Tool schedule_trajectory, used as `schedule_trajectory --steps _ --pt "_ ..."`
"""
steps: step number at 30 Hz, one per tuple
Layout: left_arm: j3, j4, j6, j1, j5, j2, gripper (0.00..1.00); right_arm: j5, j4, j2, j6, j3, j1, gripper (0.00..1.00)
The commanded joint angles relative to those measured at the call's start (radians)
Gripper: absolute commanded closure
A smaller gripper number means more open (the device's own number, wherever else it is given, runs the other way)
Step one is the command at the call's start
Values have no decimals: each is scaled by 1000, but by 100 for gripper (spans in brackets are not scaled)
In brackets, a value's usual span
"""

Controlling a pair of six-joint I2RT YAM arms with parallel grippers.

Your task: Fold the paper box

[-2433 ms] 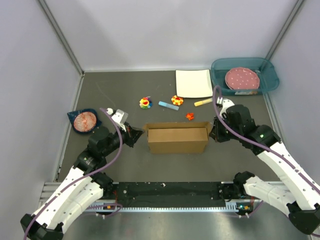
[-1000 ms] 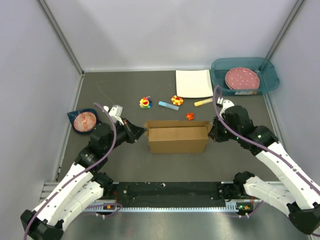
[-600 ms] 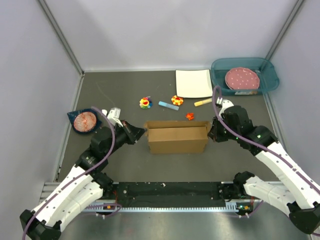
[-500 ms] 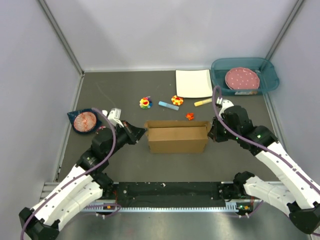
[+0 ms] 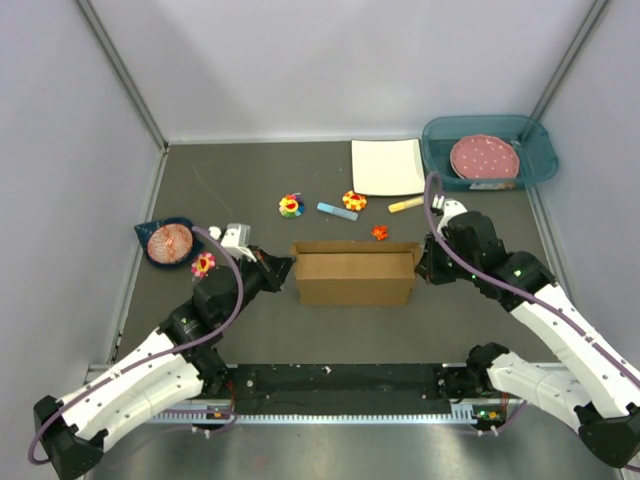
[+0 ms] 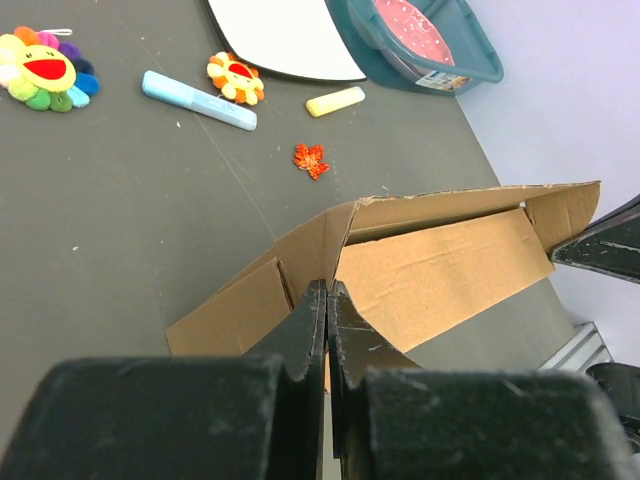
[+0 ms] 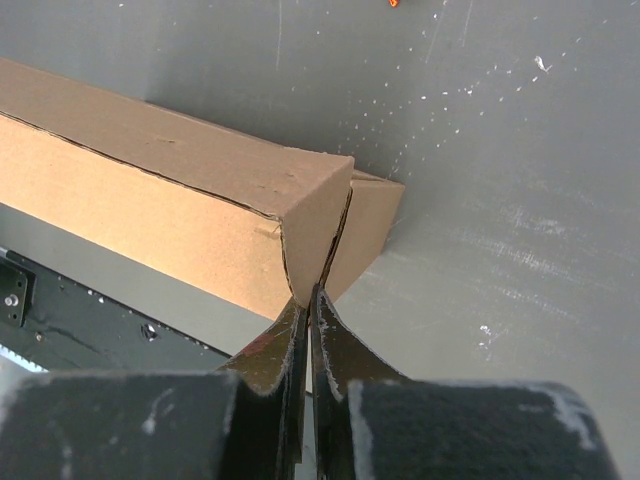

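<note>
One red leaf (image 5: 380, 233) lies just behind the paper box (image 5: 355, 280).

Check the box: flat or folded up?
Folded up, not finished: the box stands with walls raised, but the left wrist view shows an end flap sticking out, not tucked in.

Work surface: dark grey matte tabletop (image 5: 250, 190), fine scratches and white specks visible in right wrist view. Enclosure: pale lilac-grey wall panels (image 5: 330, 60) on left, rear and right sides. Silver metal corner struts (image 5: 122, 75) run diag. up from both rear corners. Near edge: black mounting rail (image 5: 340, 385) w/ brushed metal strip (image 5: 340, 440) in front. Lighting even, diffuse; shadows soft.
</note>
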Motion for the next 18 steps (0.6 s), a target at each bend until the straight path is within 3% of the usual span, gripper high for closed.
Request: schedule_trajectory --steps 1,10,18 --pt "-39 -24 82 -21 -5 1 100 -14 -98 22 6 -47 19 100" --pt "-64 -21 202 -27 -82 -40 100 -14 -98 20 2 -50 17 100" --pt "-87 4 190 -41 -74 -24 100 -13 -98 23 5 -50 21 100"
